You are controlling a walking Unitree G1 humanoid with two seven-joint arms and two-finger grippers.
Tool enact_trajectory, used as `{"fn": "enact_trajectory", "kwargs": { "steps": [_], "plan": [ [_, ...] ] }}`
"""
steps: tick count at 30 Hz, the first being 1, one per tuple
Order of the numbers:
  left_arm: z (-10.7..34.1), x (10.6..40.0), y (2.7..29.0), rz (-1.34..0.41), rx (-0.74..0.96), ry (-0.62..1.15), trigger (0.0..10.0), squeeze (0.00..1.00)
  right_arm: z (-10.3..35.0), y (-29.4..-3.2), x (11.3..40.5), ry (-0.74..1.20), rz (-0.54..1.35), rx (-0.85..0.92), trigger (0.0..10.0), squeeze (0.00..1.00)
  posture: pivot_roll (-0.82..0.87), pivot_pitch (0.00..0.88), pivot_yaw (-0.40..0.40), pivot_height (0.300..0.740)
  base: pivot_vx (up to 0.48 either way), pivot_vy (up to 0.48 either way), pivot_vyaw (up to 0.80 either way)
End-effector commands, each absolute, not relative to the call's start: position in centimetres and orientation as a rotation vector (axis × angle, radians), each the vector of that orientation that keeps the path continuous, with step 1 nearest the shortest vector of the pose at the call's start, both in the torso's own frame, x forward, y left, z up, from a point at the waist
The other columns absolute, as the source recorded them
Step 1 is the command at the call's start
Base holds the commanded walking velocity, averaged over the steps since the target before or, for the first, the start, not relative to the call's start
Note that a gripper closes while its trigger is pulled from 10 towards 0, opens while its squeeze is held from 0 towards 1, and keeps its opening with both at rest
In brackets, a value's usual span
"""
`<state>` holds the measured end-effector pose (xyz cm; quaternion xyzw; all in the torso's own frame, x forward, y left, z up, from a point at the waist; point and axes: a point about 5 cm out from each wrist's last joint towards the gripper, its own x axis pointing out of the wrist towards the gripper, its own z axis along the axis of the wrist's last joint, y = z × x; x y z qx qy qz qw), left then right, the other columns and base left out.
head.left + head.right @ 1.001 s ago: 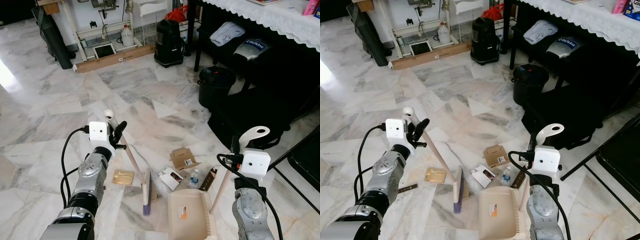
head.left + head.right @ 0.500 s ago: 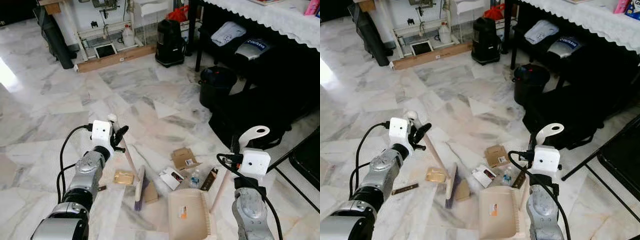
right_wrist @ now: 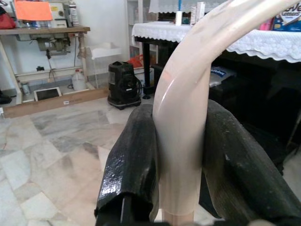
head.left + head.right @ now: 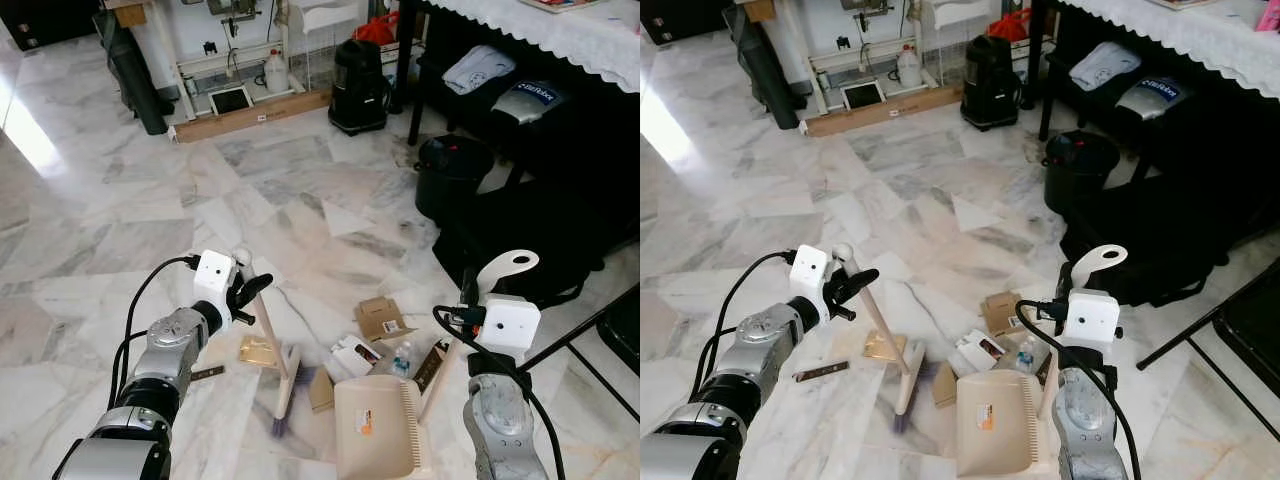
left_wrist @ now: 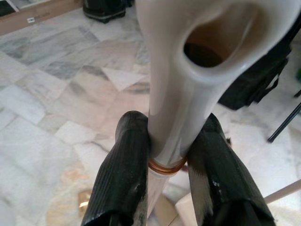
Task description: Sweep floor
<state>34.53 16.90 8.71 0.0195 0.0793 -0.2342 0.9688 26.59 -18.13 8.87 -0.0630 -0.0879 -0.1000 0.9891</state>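
In the head views, the left tool pinches the upper handle of the broom, whose bristle head rests on the marble floor beside a small cardboard piece and the beige dustpan. In the left wrist view, both black fingers press against the cream broom handle. In the right wrist view, the right tool clamps the curved dustpan handle.

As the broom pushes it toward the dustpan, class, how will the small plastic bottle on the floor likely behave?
The bottle lies on its side on smooth marble, so it will probably roll or skid rather than slide steadily. It looks small and clear, so likely light; the broom could flick it past the dustpan. Cardboard scraps beside it may block it.
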Motion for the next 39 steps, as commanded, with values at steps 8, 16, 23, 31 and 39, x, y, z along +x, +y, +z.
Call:
{"fn": "enact_trajectory", "kwargs": {
  "steps": [8, 16, 23, 31, 39],
  "plan": [
    [8.3, 33.4, 16.6, -0.681, -0.019, 0.231, 10.0, 0.00, 9.5, -18.0, 26.8, -0.203, -0.195, -0.123, 10.0, 0.00, -0.05, 0.088, 0.074, 0.740, 0.000, 0.000, 0.00],
    [9.3, 33.5, 17.6, -0.676, 0.006, 0.203, 10.0, 0.00, 9.5, -18.0, 26.9, -0.205, -0.196, -0.122, 10.0, 0.00, -0.04, 0.089, 0.072, 0.740, 0.000, 0.000, 0.00],
    [10.6, 34.0, 17.9, -0.613, 0.015, 0.112, 10.0, 0.00, 9.6, -18.1, 26.9, -0.210, -0.205, -0.124, 10.0, 0.00, -0.04, 0.089, 0.072, 0.740, 0.000, 0.000, 0.00],
    [12.1, 33.9, 18.6, -0.519, 0.007, -0.009, 10.0, 0.00, 10.0, -18.4, 27.0, -0.229, -0.221, -0.125, 10.0, 0.00, -0.04, 0.088, 0.069, 0.740, 0.000, 0.000, 0.00],
    [12.0, 33.8, 18.5, -0.493, 0.013, -0.014, 10.0, 0.00, 10.8, -18.7, 27.1, -0.269, -0.250, -0.128, 10.0, 0.00, -0.04, 0.085, 0.069, 0.740, 0.000, 0.000, 0.00]
  ]
}}
